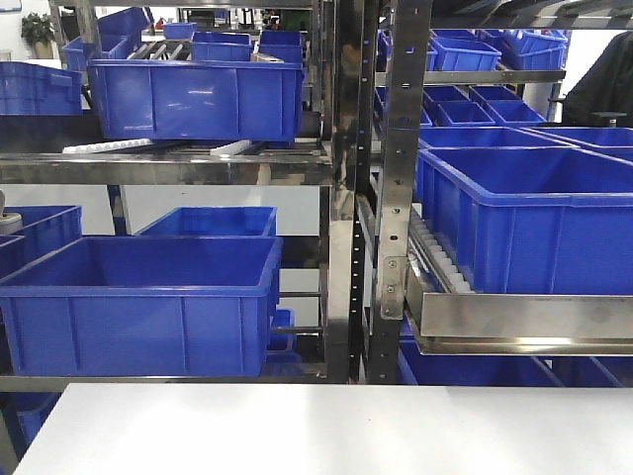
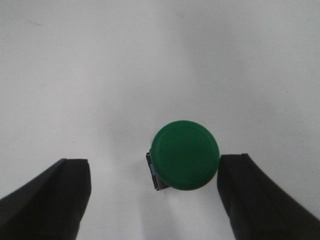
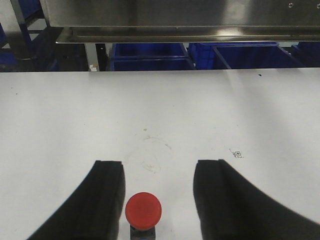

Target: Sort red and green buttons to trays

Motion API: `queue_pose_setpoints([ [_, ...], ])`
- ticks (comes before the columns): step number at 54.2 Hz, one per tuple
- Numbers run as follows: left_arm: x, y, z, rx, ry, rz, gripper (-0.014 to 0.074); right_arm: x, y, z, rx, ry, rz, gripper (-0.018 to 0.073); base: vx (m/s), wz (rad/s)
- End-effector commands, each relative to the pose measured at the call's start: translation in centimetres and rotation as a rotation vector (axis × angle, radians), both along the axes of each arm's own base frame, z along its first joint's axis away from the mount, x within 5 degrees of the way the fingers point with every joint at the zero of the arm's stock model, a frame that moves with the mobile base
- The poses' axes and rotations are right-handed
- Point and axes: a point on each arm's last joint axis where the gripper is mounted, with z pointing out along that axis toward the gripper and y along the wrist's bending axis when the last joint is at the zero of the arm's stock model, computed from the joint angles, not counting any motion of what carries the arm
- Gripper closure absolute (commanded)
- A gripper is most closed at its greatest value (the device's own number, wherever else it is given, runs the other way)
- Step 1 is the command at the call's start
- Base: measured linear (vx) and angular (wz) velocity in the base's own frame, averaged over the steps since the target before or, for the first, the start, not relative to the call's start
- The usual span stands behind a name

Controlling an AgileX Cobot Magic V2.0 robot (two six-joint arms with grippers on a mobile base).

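a steel rack [image 1: 341, 198] loaded with blue crates [image 1: 138, 297] is seen behind the white table [image 1: 326, 430]; no tray is shown in any view. the sorting is judged barely begun: both buttons are left on the table, ungripped. the left gripper [image 2: 154, 172] is held apart around the green button [image 2: 185, 155], which stands close beside one finger. the right gripper [image 3: 160, 172] is likewise spread, with the red button [image 3: 143, 210] between its fingers. grasping, carrying and placing remain. nothing is seen blocking either grasp.
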Motion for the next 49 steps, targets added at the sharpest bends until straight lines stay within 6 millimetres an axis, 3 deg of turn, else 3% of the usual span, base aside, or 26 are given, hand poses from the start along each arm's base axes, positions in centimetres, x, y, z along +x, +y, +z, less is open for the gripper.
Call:
queue_pose_setpoints([
  [1,0.8,0.1,0.8,0.003,-0.045,0.030,-0.0015,0.5,0.0,1.5,-0.026,-0.090,0.011,0.0155,0.00,0.00],
  [14,1.2,0.0,-0.7,-0.040,0.053,0.079,-0.0012,0.5,0.0,1.5,-0.026,-0.089,0.011,0.0155,0.00,0.00],
  [35,2.4,-0.4,0.2,-0.038,0.006,0.004,-0.0012,0.5,-0.1,1.6,-0.046,-0.087,0.013,0.0155,0.00,0.00],
  [49,3.3,-0.9,-1.6,-0.071,0.084,-0.023,-0.0012,0.5,-0.1,1.6,-0.052,-0.087,0.014,0.0155,0.00,0.00],
])
